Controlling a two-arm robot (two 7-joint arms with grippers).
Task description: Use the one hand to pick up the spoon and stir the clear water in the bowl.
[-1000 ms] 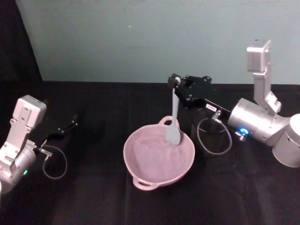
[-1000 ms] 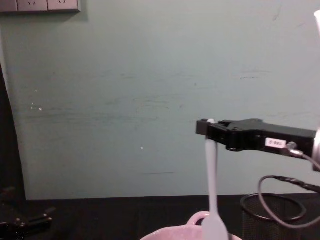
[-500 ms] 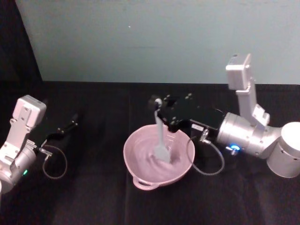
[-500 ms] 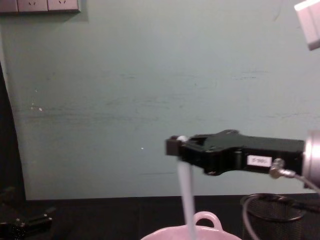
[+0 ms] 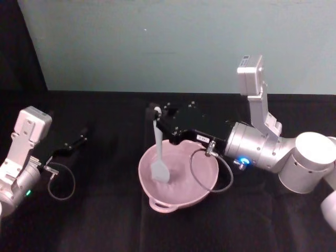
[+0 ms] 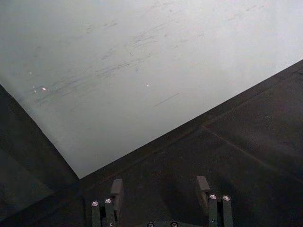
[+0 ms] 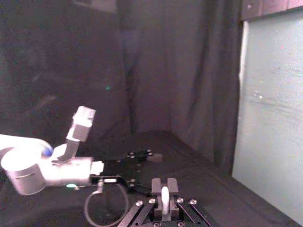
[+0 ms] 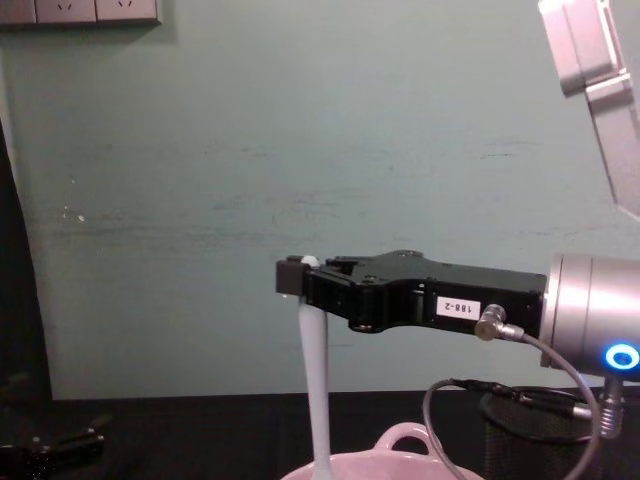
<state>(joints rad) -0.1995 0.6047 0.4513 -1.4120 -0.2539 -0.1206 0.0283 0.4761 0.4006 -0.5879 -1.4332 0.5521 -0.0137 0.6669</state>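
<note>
The pale pink bowl (image 5: 178,195) sits mid-table, its loop handle (image 8: 405,437) on the far rim. My right gripper (image 5: 156,114) reaches in from the right above the bowl's left side. It is shut on the top of the white spoon (image 5: 158,149), which hangs nearly upright with its broad blade down inside the bowl at the left. From the chest the right gripper (image 8: 293,277) holds the spoon (image 8: 316,380) over the rim. The right wrist view has the handle tip (image 7: 164,196) pinched between the fingers. My left gripper (image 6: 160,187) is parked open at the far left.
A black mesh cup (image 8: 535,420) stands behind the right arm, right of the bowl. The right arm's cable (image 5: 210,173) loops over the bowl's right rim. The left arm (image 5: 23,152) rests on the black cloth. A pale green wall closes the back.
The right gripper has carried the spoon leftward and nearer to me, sweeping the blade from the bowl's far right side across to its left. The left arm has not moved.
</note>
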